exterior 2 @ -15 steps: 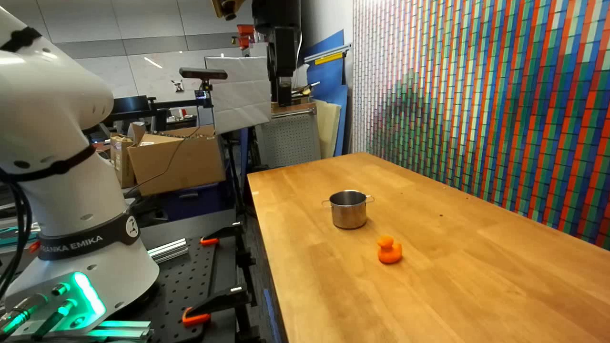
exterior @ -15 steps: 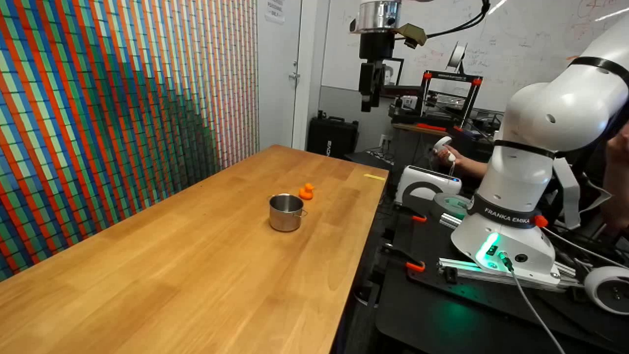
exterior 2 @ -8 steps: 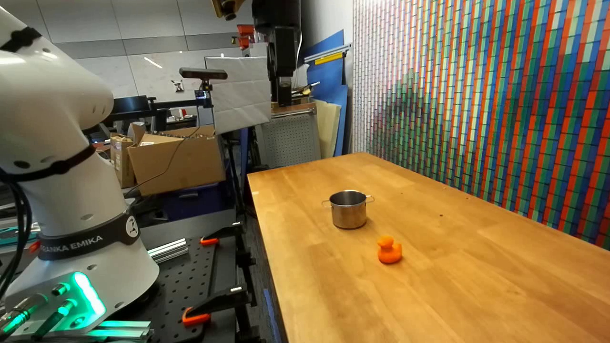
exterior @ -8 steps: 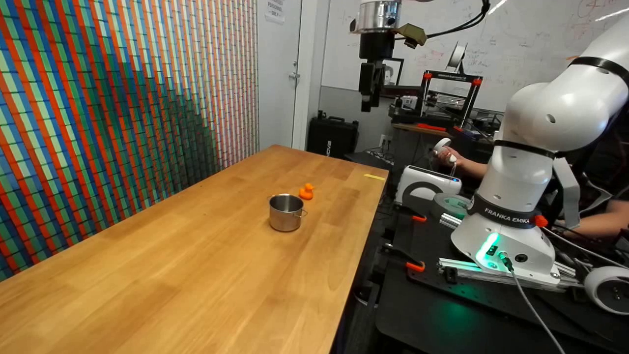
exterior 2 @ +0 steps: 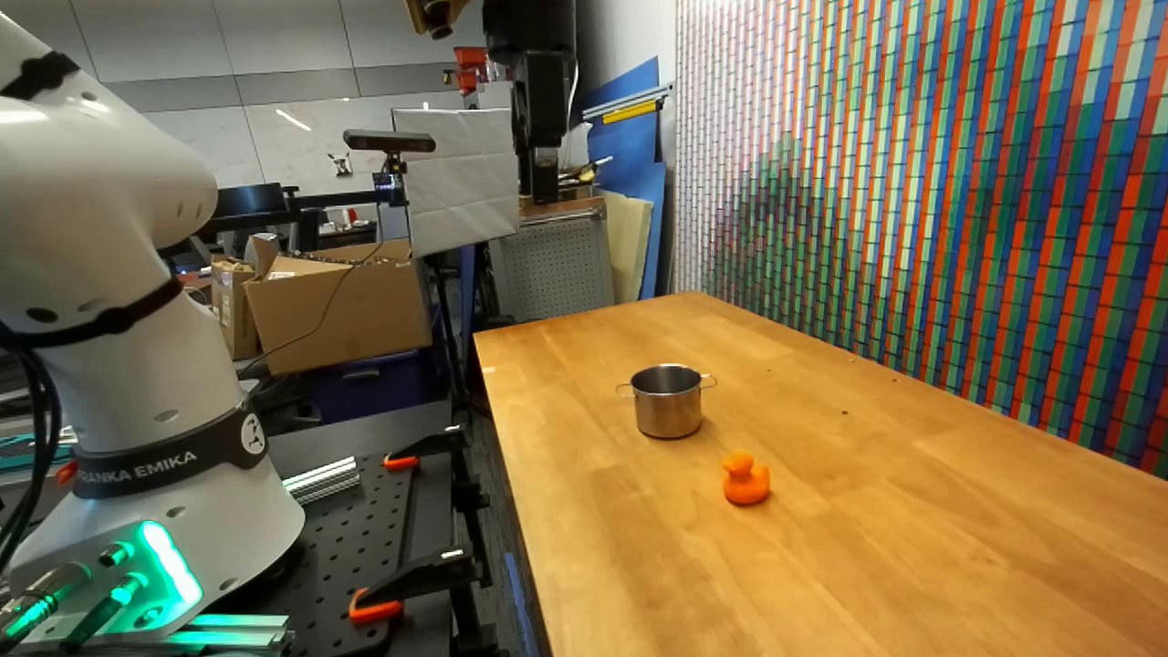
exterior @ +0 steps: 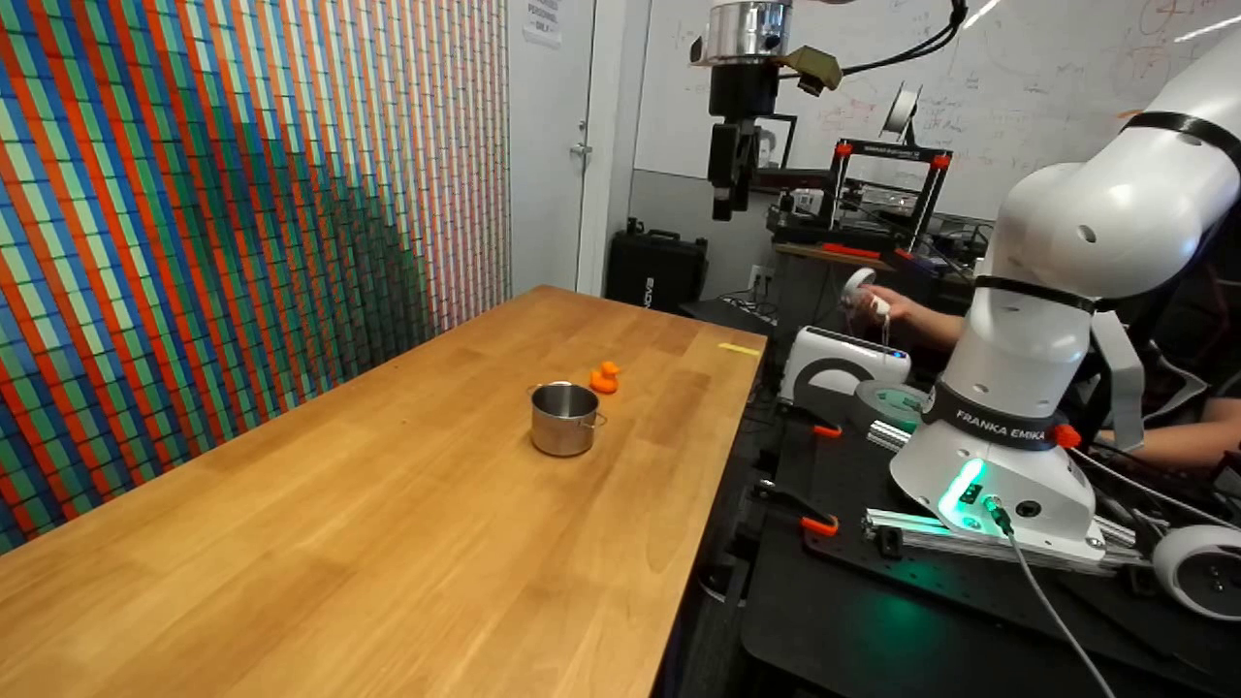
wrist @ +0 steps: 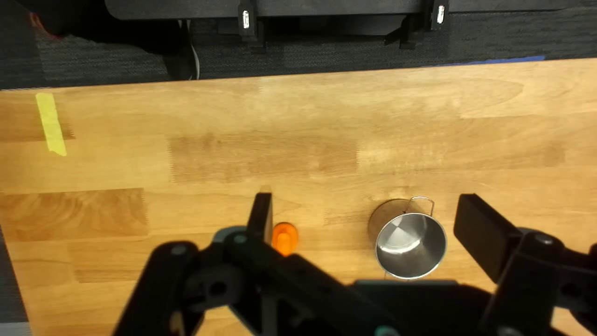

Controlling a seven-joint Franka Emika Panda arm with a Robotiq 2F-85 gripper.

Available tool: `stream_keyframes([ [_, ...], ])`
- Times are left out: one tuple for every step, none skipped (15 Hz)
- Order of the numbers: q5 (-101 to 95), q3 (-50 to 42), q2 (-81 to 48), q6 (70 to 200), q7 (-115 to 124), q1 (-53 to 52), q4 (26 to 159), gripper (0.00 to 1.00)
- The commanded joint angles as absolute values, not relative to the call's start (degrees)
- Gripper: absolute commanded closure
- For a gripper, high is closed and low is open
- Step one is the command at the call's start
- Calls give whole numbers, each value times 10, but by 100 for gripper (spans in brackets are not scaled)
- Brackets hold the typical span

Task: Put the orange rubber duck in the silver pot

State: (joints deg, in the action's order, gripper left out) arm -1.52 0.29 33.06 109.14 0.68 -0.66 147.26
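The orange rubber duck (exterior: 604, 378) stands upright on the wooden table in both exterior views (exterior 2: 746, 479). The silver pot (exterior: 564, 419) stands upright close beside it, with a gap between them, and also shows in an exterior view (exterior 2: 668, 401). My gripper (exterior: 732, 199) hangs high above the table, pointing down, well apart from both things; it also shows in an exterior view (exterior 2: 538, 182). In the wrist view my gripper (wrist: 367, 205) is wide open and empty. The pot (wrist: 410, 245) appears between the fingers, far below. The duck (wrist: 284, 238) appears by the left finger, partly hidden by it.
The wooden table (exterior: 417, 543) runs along a coloured mosaic wall (exterior: 242, 194). A strip of yellow tape (wrist: 51, 123) lies near the table's edge. The robot base (exterior: 999, 475) stands on a black bench beside the table. A person's hand holds a white controller (exterior: 858, 286) behind the arm.
The arm, gripper, duck and pot have not visibly moved. The person's hand with the controller has shifted slightly left, and another forearm has come into view at the right edge in an exterior view.
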Motion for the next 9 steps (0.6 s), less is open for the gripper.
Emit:
stream_keyframes([
  [-14,4,330,1090,6,-5,1472,0],
  [-14,4,330,1090,6,-5,1472,0],
  [-14,4,330,1090,6,-5,1472,0],
  [-14,4,330,1090,6,-5,1472,0],
  [-20,12,343,1111,-3,-14,1482,0],
  [-23,19,345,1131,-5,-19,1491,0],
  [-27,23,337,1147,-16,-24,1493,0],
  [-36,27,320,1174,-22,-26,1491,0],
  [-43,30,302,1195,-25,-25,1486,0],
])
